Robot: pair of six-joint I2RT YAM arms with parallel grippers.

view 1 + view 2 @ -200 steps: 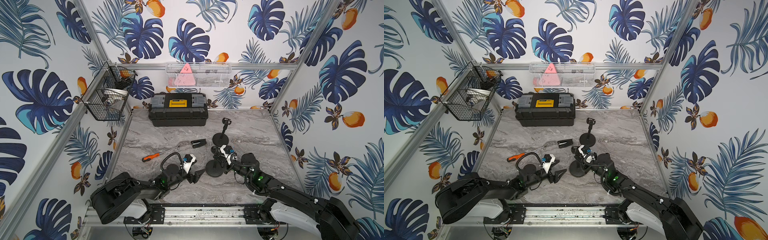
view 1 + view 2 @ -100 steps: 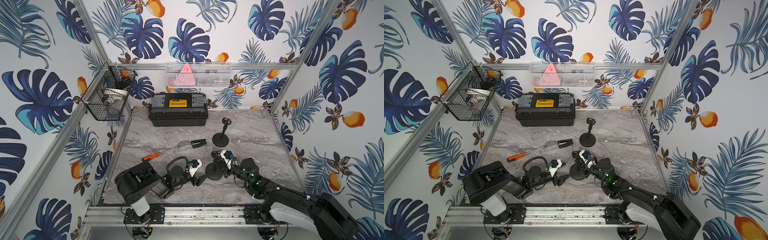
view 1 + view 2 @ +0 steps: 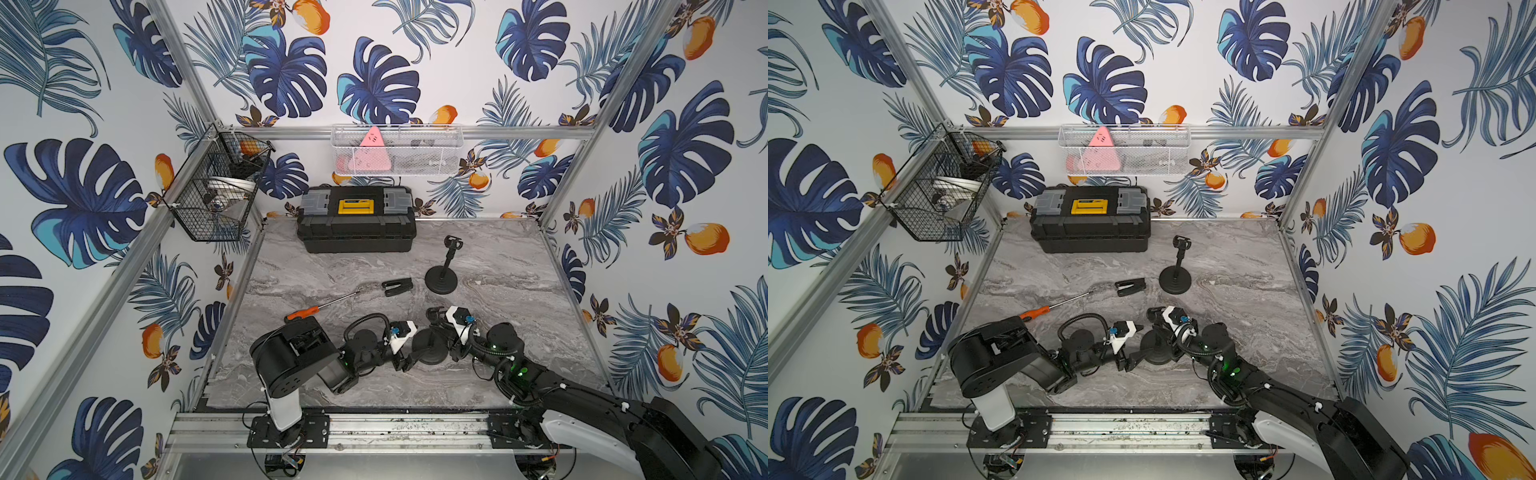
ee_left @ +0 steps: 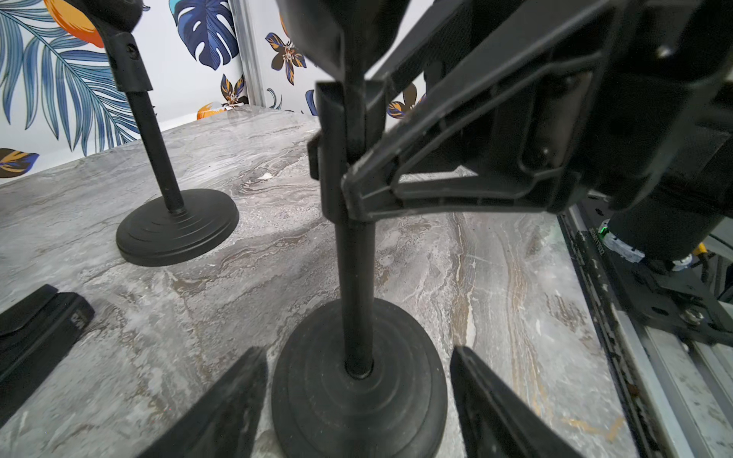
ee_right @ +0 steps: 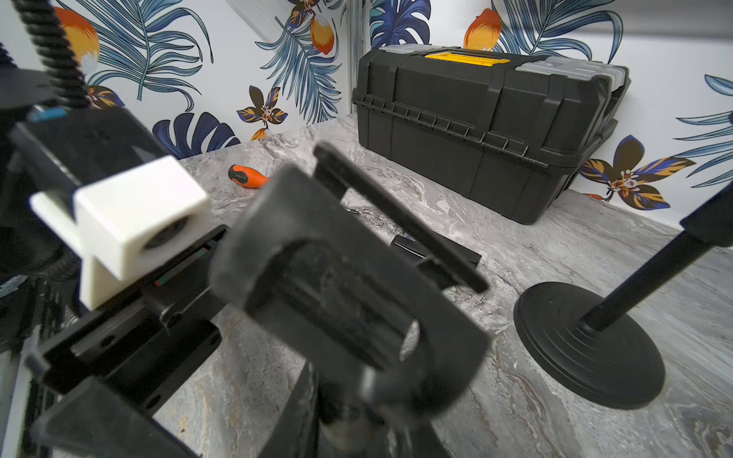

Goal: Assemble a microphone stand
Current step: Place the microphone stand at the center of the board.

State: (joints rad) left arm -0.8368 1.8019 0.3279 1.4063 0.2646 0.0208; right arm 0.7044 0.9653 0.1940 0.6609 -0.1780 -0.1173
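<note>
Looking down on the grey table [image 3: 498, 266]: shut in by walls [image 3: 665, 291] at 9, 12 and 3 o'clock, with a metal rail [image 3: 395, 428] along 6 o'clock. Lots of bare room at 3 o'clock and around the middle. Less room at 12 o'clock, taken up by a black toolbox [image 3: 356, 226] against the wall. Bare strip too just in front of the toolbox. Crowded and tight at 6 o'clock, right by the rail.

Standing upright toward 6 o'clock, near the rail: black stand [image 3: 430, 349]. Has a round flat foot [image 4: 357, 400] with rings on it, sitting flat on the table. Has a thin pole [image 4: 355, 277] going straight up from the middle of the foot. Carries a clip [image 5: 349, 313] on top, blurry in the right wrist view.

Upright too, toward 1 o'clock and well apart: second stand [image 3: 441, 282], with its own clip on top. Lying flat just beside that one, at its 9 o'clock: loose clip [image 3: 397, 286]. Lying farther out at 9 o'clock: screwdriver [image 3: 301, 313] with an orange handle.

Spread wide: left gripper [image 4: 357, 351], down low, with one finger [image 4: 222, 404] on each side of the foot. Close beside the foot; touching or not, cannot tell. Holding nothing. Squeezed tight on the pole, high above the foot: right gripper [image 4: 349, 170].
</note>
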